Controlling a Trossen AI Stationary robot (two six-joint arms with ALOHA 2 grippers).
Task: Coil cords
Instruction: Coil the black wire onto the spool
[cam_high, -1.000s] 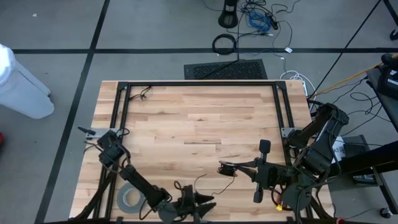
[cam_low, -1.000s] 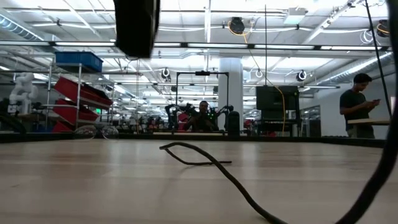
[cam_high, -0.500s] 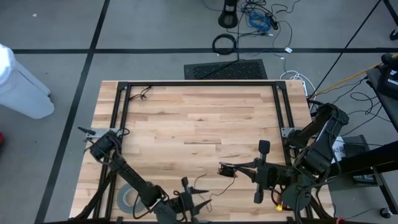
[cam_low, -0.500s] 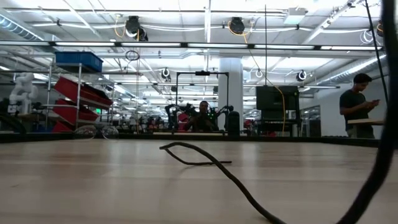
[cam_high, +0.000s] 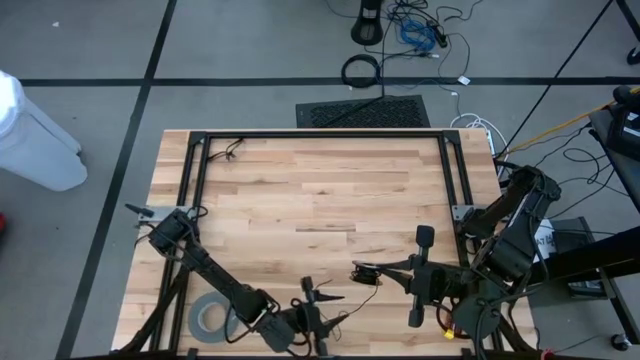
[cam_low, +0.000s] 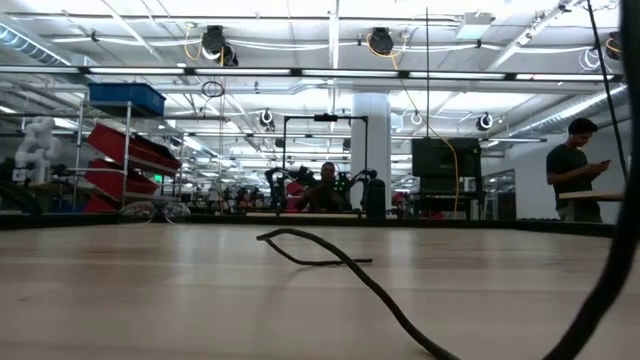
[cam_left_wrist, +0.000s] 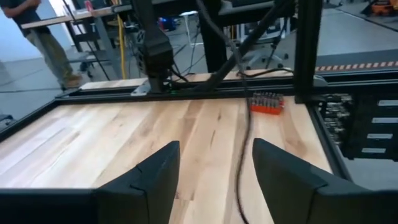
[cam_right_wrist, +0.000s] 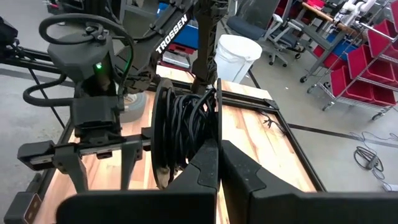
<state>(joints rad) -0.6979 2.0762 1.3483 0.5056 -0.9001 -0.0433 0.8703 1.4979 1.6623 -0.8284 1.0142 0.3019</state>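
1. Light wood worktop (cam_high: 320, 190) filled the middle of the high view, ringed by a black frame.
2. Left claw (cam_high: 318, 303) sat at the bottom centre of the high view, near the worktop's lower edge; its own wrist view showed the two dark fingers (cam_left_wrist: 158, 174) standing apart with a dark cord running between them over the wood, nothing held.
3. Right claw (cam_high: 362, 272) was just right of it in the high view, lower centre; in its wrist view the fingers (cam_right_wrist: 208, 168) met, pinched shut on the cords.
4. Cords (cam_right_wrist: 183, 134): thin dark wire wound in a tight bundle of loops, standing upright right at the right claw's fingertips, above the wood.
5. In the high view a loose thin strand (cam_high: 345, 312) trailed on the worktop between the two claws; whether it touched the left claw could not be told.
6. Low view showed a dark strand (cam_low: 330, 262) lying across the wood, running toward the lower right of the frame.
7. Grey tape roll (cam_high: 208, 318) lay flat at the lower left of the high view, beside the left arm.
8. A person (cam_low: 575, 170) stood at the right edge of the low view, far behind the worktop.
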